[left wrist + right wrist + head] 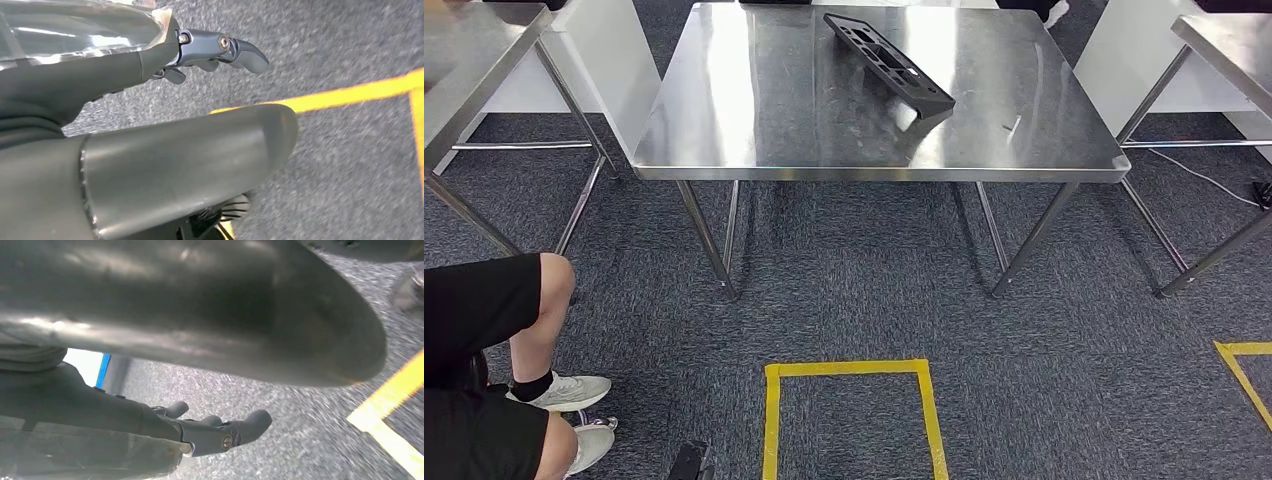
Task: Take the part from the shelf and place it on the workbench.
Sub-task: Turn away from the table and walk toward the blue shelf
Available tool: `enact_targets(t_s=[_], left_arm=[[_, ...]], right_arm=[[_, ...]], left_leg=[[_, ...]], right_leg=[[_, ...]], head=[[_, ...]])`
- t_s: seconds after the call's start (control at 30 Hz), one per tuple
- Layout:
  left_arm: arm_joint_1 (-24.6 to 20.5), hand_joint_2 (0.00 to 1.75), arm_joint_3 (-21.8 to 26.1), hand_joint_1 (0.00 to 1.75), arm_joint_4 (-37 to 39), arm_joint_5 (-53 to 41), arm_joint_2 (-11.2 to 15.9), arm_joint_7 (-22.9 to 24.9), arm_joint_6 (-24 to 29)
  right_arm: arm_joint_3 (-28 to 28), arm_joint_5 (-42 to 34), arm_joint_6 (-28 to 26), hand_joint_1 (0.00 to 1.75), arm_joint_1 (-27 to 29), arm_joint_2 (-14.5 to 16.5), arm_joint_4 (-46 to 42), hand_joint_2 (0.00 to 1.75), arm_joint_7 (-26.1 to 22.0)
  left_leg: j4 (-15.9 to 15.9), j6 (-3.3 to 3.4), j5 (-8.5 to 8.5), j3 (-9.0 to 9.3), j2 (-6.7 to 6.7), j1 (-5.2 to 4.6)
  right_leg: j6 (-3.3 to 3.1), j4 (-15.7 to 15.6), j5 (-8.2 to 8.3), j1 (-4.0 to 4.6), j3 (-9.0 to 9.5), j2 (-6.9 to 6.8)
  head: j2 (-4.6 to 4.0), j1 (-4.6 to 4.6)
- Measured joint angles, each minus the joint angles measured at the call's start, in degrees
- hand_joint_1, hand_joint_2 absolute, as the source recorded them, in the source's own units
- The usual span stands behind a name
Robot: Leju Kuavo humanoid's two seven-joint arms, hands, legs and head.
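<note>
Part (888, 62) lying flat on tabletop (774, 120), near its far edge | left robot hand (220, 50) hanging over carpet, fingers loosely curled, grasping nothing | right robot hand (220, 432) hanging likewise, grasping nothing

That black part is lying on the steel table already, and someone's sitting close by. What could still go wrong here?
The black part lies at an angle on the workbench, one end near the far edge; a bump to the table might slide it off. The seated person's leg and shoes are on the carpet beside the yellow tape square, so a step that way might catch them. Both hands, left hand and right hand, hang low holding nothing.
</note>
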Motion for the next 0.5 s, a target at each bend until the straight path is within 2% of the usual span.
enact_targets(t_s=[0.03,0.07,0.1,0.13,0.17,0.2,0.23,0.27,0.33,0.37,0.4,0.47,0.5], left_arm=[[0.02,0.00,-0.11,0.00,-0.21,-0.21,-0.04,0.21,-0.10],[0.03,0.00,-0.19,0.00,-0.39,-0.43,-0.08,0.39,-0.21],[0.02,0.00,-0.26,0.00,-0.54,-0.66,-0.11,0.55,-0.30],[0.01,0.00,-0.36,0.00,-0.72,-0.84,-0.13,0.72,-0.39],[0.01,0.00,-0.45,0.00,-0.97,-1.09,-0.15,0.87,-0.48],[0.02,0.00,-0.54,0.00,-1.24,-1.34,-0.18,1.01,-0.55],[0.03,0.00,-0.62,0.00,-1.50,-1.58,-0.21,1.14,-0.60],[0.05,0.00,-0.68,0.00,-1.74,-1.79,-0.25,1.22,-0.66],[0.20,0.00,-0.78,0.00,-1.95,-1.98,-0.27,1.36,-0.74],[0.34,0.00,-0.81,0.00,-2.01,-2.04,-0.27,1.45,-0.77],[0.50,0.00,-0.83,0.00,-2.05,-2.12,-0.26,1.53,-0.77],[0.68,0.00,-0.83,0.00,-2.13,-2.32,-0.22,1.68,-0.77],[0.73,0.00,-0.83,0.00,-2.23,-2.50,-0.21,1.77,-0.77]], right_arm=[[0.13,0.18,0.03,0.00,0.02,0.00,0.03,0.00,-0.18],[0.23,0.29,0.07,0.00,0.03,0.01,0.05,0.00,-0.32],[0.31,0.35,0.09,0.00,0.03,0.02,0.07,0.00,-0.40],[0.35,0.30,0.01,0.00,0.01,0.03,0.08,0.00,-0.52],[0.39,0.11,-0.18,0.00,-0.01,0.06,0.09,0.00,-0.74],[0.41,-0.17,-0.48,0.00,0.02,0.07,0.09,0.00,-1.06],[0.42,-0.50,-0.81,0.00,0.13,0.09,0.09,0.00,-1.43],[0.42,-0.76,-1.09,0.00,0.27,0.12,0.10,0.00,-1.74],[0.42,-1.01,-1.36,0.00,0.67,0.24,0.14,0.00,-2.04],[0.42,-1.06,-1.41,0.00,0.81,0.30,0.17,0.00,-2.10],[0.42,-1.14,-1.44,0.00,0.96,0.34,0.21,0.00,-2.11],[0.42,-1.36,-1.50,0.00,1.14,0.35,0.24,0.00,-2.12],[0.42,-1.47,-1.54,0.00,1.20,0.35,0.25,0.00,-2.15]], left_leg=[[0.02,-0.04,0.71,-0.89,0.16,-0.03],[0.04,-0.13,1.41,-1.77,0.30,-0.02],[0.04,-0.29,2.11,-2.60,0.39,0.01],[0.07,-0.52,2.80,-3.31,0.43,0.04],[0.11,-0.84,3.46,-3.95,0.43,0.00],[0.12,-1.19,4.14,-4.41,0.43,-0.07],[0.04,-1.52,4.80,-4.63,0.45,-0.16],[-0.16,-1.84,5.48,-4.75,0.48,-0.21],[-0.51,-2.50,6.23,-4.94,0.44,-0.12],[0.04,-2.80,5.13,-5.24,0.36,-0.01],[1.65,-3.08,2.79,-5.70,0.27,0.10],[8.02,-3.43,-3.84,-6.90,0.10,0.25],[11.91,-3.59,-6.14,-7.36,0.05,0.29]], right_leg=[[0.41,2.52,-0.59,-0.01,-0.01,0.05],[1.01,3.27,-0.07,-0.04,0.85,0.08],[1.64,1.70,1.24,-0.10,2.83,0.07],[2.07,-1.71,2.46,-0.18,5.71,0.07],[2.11,-6.49,2.83,-0.15,9.25,0.09],[1.75,-11.07,2.53,0.02,12.34,0.16],[1.24,-14.34,1.93,0.21,14.30,0.23],[0.68,-16.15,1.40,0.49,15.19,0.30],[-0.43,-16.34,2.07,0.33,14.35,0.26],[-1.18,-16.27,2.65,0.14,13.81,0.19],[-1.93,-16.30,3.35,-0.09,13.16,0.07],[-2.88,-16.25,4.75,-0.08,11.76,-0.08],[-3.00,-16.17,5.50,0.03,10.96,-0.14]], head=[[0.00,0.01],[0.00,0.01],[0.00,0.01],[0.00,0.01],[0.00,0.03],[0.00,-0.01],[-0.01,-0.01],[0.00,-0.02],[0.00,-0.04],[0.00,-0.08],[0.00,-0.14],[0.00,-0.25],[0.00,-0.28]])
